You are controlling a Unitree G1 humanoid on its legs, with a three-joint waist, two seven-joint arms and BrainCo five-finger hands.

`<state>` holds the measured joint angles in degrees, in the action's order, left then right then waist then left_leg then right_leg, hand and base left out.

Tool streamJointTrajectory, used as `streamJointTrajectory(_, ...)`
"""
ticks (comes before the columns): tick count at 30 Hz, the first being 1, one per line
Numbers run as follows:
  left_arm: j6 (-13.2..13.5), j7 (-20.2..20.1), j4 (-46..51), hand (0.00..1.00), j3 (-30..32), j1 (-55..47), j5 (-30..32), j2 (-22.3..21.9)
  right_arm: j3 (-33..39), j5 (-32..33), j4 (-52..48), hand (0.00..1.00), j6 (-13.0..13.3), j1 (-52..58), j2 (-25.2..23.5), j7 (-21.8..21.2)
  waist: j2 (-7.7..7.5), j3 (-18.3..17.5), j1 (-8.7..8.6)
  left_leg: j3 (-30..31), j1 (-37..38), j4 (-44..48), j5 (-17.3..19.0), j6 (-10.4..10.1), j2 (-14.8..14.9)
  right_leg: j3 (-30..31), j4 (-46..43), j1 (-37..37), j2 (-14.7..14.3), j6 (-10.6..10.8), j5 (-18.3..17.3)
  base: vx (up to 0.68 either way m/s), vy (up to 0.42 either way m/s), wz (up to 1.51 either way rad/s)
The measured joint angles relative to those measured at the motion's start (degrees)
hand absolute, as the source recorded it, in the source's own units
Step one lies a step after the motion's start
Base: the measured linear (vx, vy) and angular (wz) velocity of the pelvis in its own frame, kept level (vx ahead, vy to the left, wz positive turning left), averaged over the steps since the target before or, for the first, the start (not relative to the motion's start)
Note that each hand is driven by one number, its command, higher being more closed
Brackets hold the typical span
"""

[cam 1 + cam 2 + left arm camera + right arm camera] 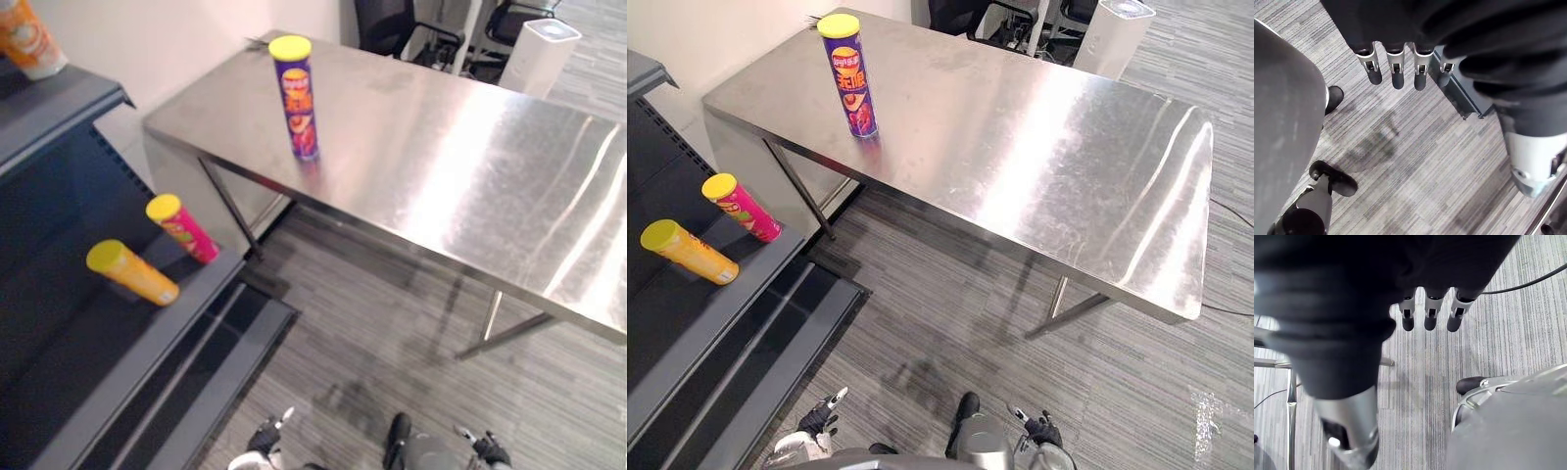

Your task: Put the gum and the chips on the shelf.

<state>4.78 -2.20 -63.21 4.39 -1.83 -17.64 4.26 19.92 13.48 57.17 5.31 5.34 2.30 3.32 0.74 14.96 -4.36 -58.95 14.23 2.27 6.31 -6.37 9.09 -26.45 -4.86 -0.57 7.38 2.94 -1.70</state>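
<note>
Left eye view has the purple can of chips standing upright near the far left corner of the steel surface. It is alone there and not yet moved, so the chips half of the job looks undone. I cannot pick out any gum. The shelf sits to the robot's left, lower than the surface, and already carries a pink can and a yellow can close together near its front edge. They seem to be stock set there, and they leave bare board on either side for one more. An orange tub rests on the tier above. Both hands hang low at the robot's sides over the carpet. The left hand and the right hand each have loose, nearly straight fingers and hold nothing, probably because no reach has begun. Between robot and can lies open floor, though the surface's corner and slanted leg stand close beside the shelf, which could crowd a carry across. A white bin and dark chairs stand beyond the far edge, well clear.
</note>
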Motion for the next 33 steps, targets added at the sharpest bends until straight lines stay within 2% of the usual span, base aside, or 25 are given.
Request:
streamJointTrajectory(3, 0.0, 0.2, 0.0, 0.00, 0.5, -0.1, -0.2, -0.1, 0.0, 0.0, 0.0, 0.00, 0.1, 0.0, 0.0, 0.0, -0.14, 0.0, 0.03, 0.1, -0.2, 1.4, 0.0, 0.0, 0.1, 0.1, -2.3, 1.1, 0.9, -0.4, -1.0, -0.05, 0.035, -0.06)
streamJointTrajectory(8, -0.1, 0.3, -0.1, 0.00, 0.9, -0.2, -0.2, -0.1, 0.1, 0.0, -0.2, 0.00, 0.3, 0.0, -0.1, 0.1, -0.22, -0.1, -0.30, 0.4, -0.6, 4.3, 1.0, 0.3, 1.0, 0.6, -10.3, 4.6, 3.1, -0.8, -6.0, -0.07, -0.019, 0.00)
streamJointTrajectory(10, -0.4, 0.3, -0.3, 0.00, 2.5, 0.5, -0.2, -0.2, 0.0, 0.0, -0.2, 0.00, 0.5, 0.0, 0.0, 0.1, -0.35, -0.2, -0.55, 0.6, -2.3, 9.3, 4.4, 0.0, 4.0, 0.9, -14.5, 7.0, 3.1, -1.1, -9.0, -0.05, -0.078, -0.03)
streamJointTrajectory(11, -0.4, 0.4, -0.4, 0.00, 2.9, 0.5, -0.2, -0.1, 0.0, 0.1, -0.1, 0.00, 0.5, 0.0, -0.1, 0.1, -0.62, 0.0, -0.43, 0.4, -2.6, 11.3, 4.9, -0.1, 4.9, 1.3, -15.3, 7.4, 3.0, -1.2, -9.6, -0.02, -0.089, -0.19)
streamJointTrajectory(13, -0.4, 0.5, -0.4, 0.00, 4.7, 0.4, -0.5, 0.0, -0.1, 0.1, 0.4, 0.00, 0.5, 0.3, -0.1, 0.1, -0.98, -0.1, -0.22, 0.1, -3.5, 21.9, 5.4, 0.6, 10.1, 2.8, -15.8, 6.9, 1.7, -2.1, -10.7, 0.01, -0.127, -0.44)
streamJointTrajectory(14, -0.4, 0.6, -0.3, 0.00, 5.1, -0.1, -2.9, -0.1, -0.2, 0.2, 0.7, 0.00, 0.6, 0.5, 0.1, 0.1, -0.73, -0.1, -0.24, 2.8, -4.3, 28.8, 4.8, 2.3, 13.6, 4.5, -15.8, 6.0, 0.4, -3.0, -11.3, 0.03, -0.138, -0.59)
streamJointTrajectory(15, -0.2, 0.7, -0.1, 0.00, 5.2, -0.4, -4.2, -0.1, -0.2, 0.2, 0.9, 0.00, 0.7, 0.6, 0.2, 0.1, -0.64, -0.1, -0.25, 5.7, -5.2, 32.0, 4.0, 3.6, 14.9, 5.3, -15.6, 5.4, -0.3, -3.5, -11.6, 0.03, -0.112, -0.63)
streamJointTrajectory(16, 0.2, 0.7, 0.4, 0.00, 5.7, -0.7, -5.4, 0.0, -0.3, 0.3, 1.6, 0.00, 0.9, 0.7, 0.3, 0.1, -0.87, 0.0, -0.25, 12.3, -8.2, 36.4, 2.8, 5.7, 16.1, 6.6, -14.8, 4.1, -1.2, -3.8, -11.7, 0.09, -0.090, -0.64)
streamJointTrajectory(17, 0.1, 0.5, 1.2, 0.00, 6.6, -0.4, -7.2, -0.1, -0.2, 0.3, 2.4, 0.00, 1.0, 0.8, 0.8, 0.2, -0.79, -0.1, -0.13, 22.4, -11.4, 37.7, 5.2, 3.1, 13.7, 8.4, -14.0, 3.4, -1.5, -4.2, -11.4, 0.10, -0.064, -0.72)
streamJointTrajectory(18, 0.1, 0.5, 1.7, 0.00, 6.8, -0.5, -8.2, -0.6, -0.1, 0.3, 2.7, 0.00, 1.1, 1.0, 1.3, 0.2, -0.86, -0.1, -0.14, 27.6, -13.0, 36.4, 6.8, 1.8, 11.1, 10.0, -13.8, 3.2, -1.5, -4.3, -11.4, 0.13, -0.026, -0.85)
streamJointTrajectory(20, 0.1, 0.8, 2.0, 0.00, 6.6, -0.6, -9.2, -1.4, 0.2, 0.2, 3.7, 0.00, 1.1, 1.4, 2.4, 0.9, -0.70, -0.2, -0.03, 33.2, -15.6, 30.0, 7.4, 1.4, 7.0, 13.4, -13.0, 2.0, -1.5, -4.3, -11.4, 0.12, 0.040, -0.90)
streamJointTrajectory(22, 0.2, 0.9, 2.3, 0.00, 6.7, -0.6, -9.2, -1.4, 1.3, 0.2, 3.9, 0.00, 1.1, 1.6, 2.4, 1.4, -0.66, -0.2, 0.00, 35.8, -17.3, 24.4, 7.1, 1.0, 5.9, 15.1, -12.9, 1.9, -1.5, -3.8, -11.7, 0.14, 0.097, -0.68)
streamJointTrajectory(23, 0.3, 1.5, 2.4, 0.00, 6.8, -0.6, -9.2, -1.5, 2.3, 0.1, 4.0, 0.00, 1.1, 1.7, 2.4, 1.5, -0.68, -0.2, 0.00, 39.2, -18.2, 17.5, 5.6, 0.5, 4.7, 16.9, -12.9, 1.8, -1.4, -3.1, -11.9, 0.17, 0.133, -0.65)
streamJointTrajectory(26, 1.0, 2.9, 2.0, 0.00, 6.9, -0.5, -9.0, -1.7, 2.2, 0.1, 4.0, 0.00, 1.2, 2.0, 2.4, 1.6, -0.61, -0.2, 0.03, 43.7, -17.9, 9.5, 2.5, -0.2, 2.9, 19.7, -12.9, 0.7, -1.2, -1.1, -12.5, 0.21, 0.199, -0.57)
streamJointTrajectory(27, 1.0, 3.7, 1.6, 0.00, 7.0, -0.4, -8.6, -1.8, 2.2, 0.1, 4.0, 0.00, 1.2, 2.1, 2.3, 1.6, -0.37, -0.4, 0.09, 44.9, -17.3, 7.8, -1.0, -1.1, 2.3, 21.0, -13.2, 0.4, -1.2, 0.5, -12.9, 0.32, 0.357, -0.71)
streamJointTrajectory(28, 1.0, 4.3, 1.5, 0.00, 7.2, -0.4, -8.5, -1.5, 2.2, 0.1, 4.0, 0.00, 1.1, 1.8, 2.0, 1.6, -0.68, -0.6, 0.35, 44.8, -15.9, 7.1, -4.2, -0.4, 1.3, 22.6, -13.2, -0.1, -0.5, 1.8, -13.0, 0.32, 0.364, -0.60)
streamJointTrajectory(29, 1.0, 4.5, 1.2, 0.00, 7.2, -0.4, -8.4, -1.1, 2.1, 0.1, 3.9, 0.00, 1.2, 1.7, 1.4, 1.6, -1.45, -1.1, 0.15, 44.1, -15.4, 6.7, -4.2, -0.2, 0.4, 23.1, -12.6, -0.4, 0.5, 2.4, -12.8, 0.32, 0.360, -0.38)
streamJointTrajectory(31, 0.9, 4.8, -0.1, 0.00, 6.4, 0.7, -6.2, 0.1, 2.3, 0.1, 4.0, 0.00, 1.2, 1.9, -0.8, 1.6, -3.46, -2.4, 0.02, 42.9, -15.2, 5.9, -3.2, 1.5, -2.9, 23.2, -7.8, -2.2, 3.6, 5.1, -10.9, 0.26, 0.282, -0.05)
streamJointTrajectory(33, 0.9, 4.9, -0.4, 0.00, 5.1, 0.8, -4.0, 0.4, 2.3, 0.1, 4.0, 0.00, 1.2, 1.5, -1.3, 1.6, -3.84, -3.0, 0.11, 41.8, -14.9, 5.9, -2.5, 2.7, -4.9, 23.3, -5.3, -3.2, 5.3, 6.5, -9.4, 0.20, 0.239, -0.10)
